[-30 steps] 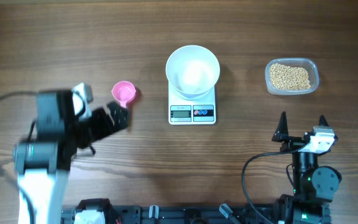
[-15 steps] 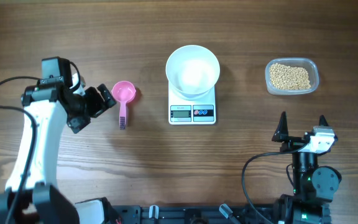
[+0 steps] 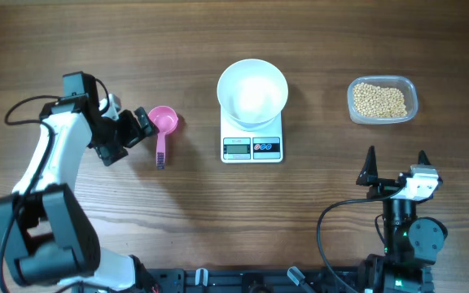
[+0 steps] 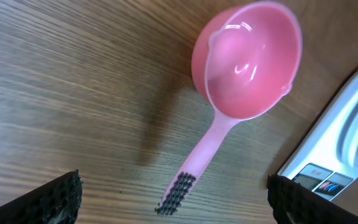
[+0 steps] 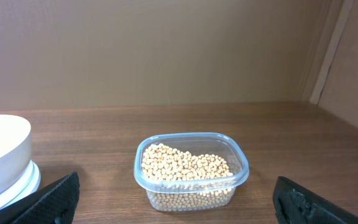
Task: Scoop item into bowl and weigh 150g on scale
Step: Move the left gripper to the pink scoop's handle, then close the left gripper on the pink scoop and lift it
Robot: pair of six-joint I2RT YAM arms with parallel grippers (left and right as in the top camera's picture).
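Observation:
A pink scoop [image 3: 163, 122] lies on the table left of the scale [image 3: 252, 147], its handle pointing toward the near edge. The white bowl [image 3: 252, 91] stands on the scale. The beans [image 3: 380, 100] fill a clear tub at the back right. My left gripper [image 3: 143, 128] is open just left of the scoop. In the left wrist view the scoop [image 4: 247, 62] lies ahead with its dark handle end between the open fingers [image 4: 48, 202], untouched. My right gripper [image 3: 396, 159] is open and holds nothing, near the front edge. It faces the beans [image 5: 185, 165], with the bowl [image 5: 2, 149] at the left.
The clear plastic tub [image 3: 409, 88] stands right of the scale with bare wood between them. The scale's corner [image 4: 347, 143] shows at the right of the left wrist view. A wall rises behind the table in the right wrist view.
My left arm has swung toward the back of the table. Its gripper has come down toward the scoop and now sits left of the scoop's cup. The right arm has not moved.

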